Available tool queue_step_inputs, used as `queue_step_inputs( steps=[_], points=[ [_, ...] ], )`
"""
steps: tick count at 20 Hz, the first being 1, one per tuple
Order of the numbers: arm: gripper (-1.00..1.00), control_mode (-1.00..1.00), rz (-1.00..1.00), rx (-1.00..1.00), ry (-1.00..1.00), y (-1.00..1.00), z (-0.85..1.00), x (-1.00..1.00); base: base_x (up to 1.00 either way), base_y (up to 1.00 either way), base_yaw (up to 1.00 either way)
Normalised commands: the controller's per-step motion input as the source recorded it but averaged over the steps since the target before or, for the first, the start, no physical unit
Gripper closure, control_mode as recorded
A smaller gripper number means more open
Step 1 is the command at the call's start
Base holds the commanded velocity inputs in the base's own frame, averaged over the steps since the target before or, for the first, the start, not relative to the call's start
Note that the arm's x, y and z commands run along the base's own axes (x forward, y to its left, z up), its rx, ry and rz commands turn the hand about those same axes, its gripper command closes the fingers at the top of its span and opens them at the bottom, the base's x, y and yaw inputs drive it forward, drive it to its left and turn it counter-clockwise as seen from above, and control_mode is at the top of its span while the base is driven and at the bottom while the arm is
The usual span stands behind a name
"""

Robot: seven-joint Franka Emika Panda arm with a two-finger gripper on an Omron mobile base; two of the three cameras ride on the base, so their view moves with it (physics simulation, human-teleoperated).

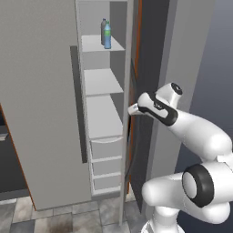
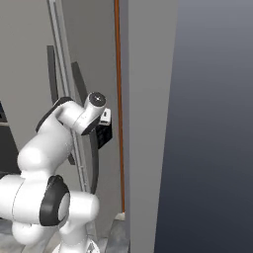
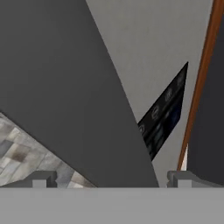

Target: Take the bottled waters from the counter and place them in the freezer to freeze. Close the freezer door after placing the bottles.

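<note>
The white arm (image 1: 195, 136) is rising from the lower right of the left base view and bending left toward the open edge of the freezer (image 1: 41, 91). Its hand (image 1: 133, 109) is sitting at the edge of the freezer door (image 1: 150, 68), which is standing ajar and showing its outer face. In the hand view the two fingertips (image 3: 41, 178) are standing far apart at the bottom, wide and holding nothing, with a dark flat panel between them, a strip of tiled floor (image 3: 22, 157) to one side and an orange-brown edge (image 3: 199, 83) to the other.

In the right base view the hand (image 2: 105, 118) is lying just beside the door's edge, near the same orange-brown strip (image 2: 118, 99).

Beyond the hand, the white shelves (image 1: 102, 82) and drawers (image 1: 107, 150) are showing inside the freezer. Farthest back, the bottled waters (image 1: 106, 34) are standing upright on the top shelf, the pale blue one in front and the grey one just behind it, touching or nearly so.
</note>
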Motion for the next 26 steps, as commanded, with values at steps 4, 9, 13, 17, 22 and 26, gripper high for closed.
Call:
queue_step_inputs(
  steps=[4, 9, 13, 17, 22, 26],
  points=[
    [-1.0, -1.0, 0.0, 0.0, 0.0, 0.41, 0.0, 0.14, 0.0, 0.0, 0.0],
    [-1.0, -1.0, -0.01, 0.0, 0.0, 0.33, 0.0, 0.23, 0.0, 0.0, 0.0],
    [-1.0, -1.0, -0.06, 0.0, 0.0, 0.21, 0.0, 0.32, 0.0, 0.0, 0.0],
    [-1.0, -1.0, -0.07, 0.0, 0.0, 0.17, 0.0, 0.32, 0.0, 0.0, 0.0],
    [-1.0, -1.0, -0.07, 0.0, 0.0, 0.16, 0.0, 0.33, 0.0, 0.0, 0.0],
    [-1.0, -1.0, -0.06, 0.0, 0.0, 0.14, 0.0, 0.4, 0.0, 0.0, 0.0]
  ],
)
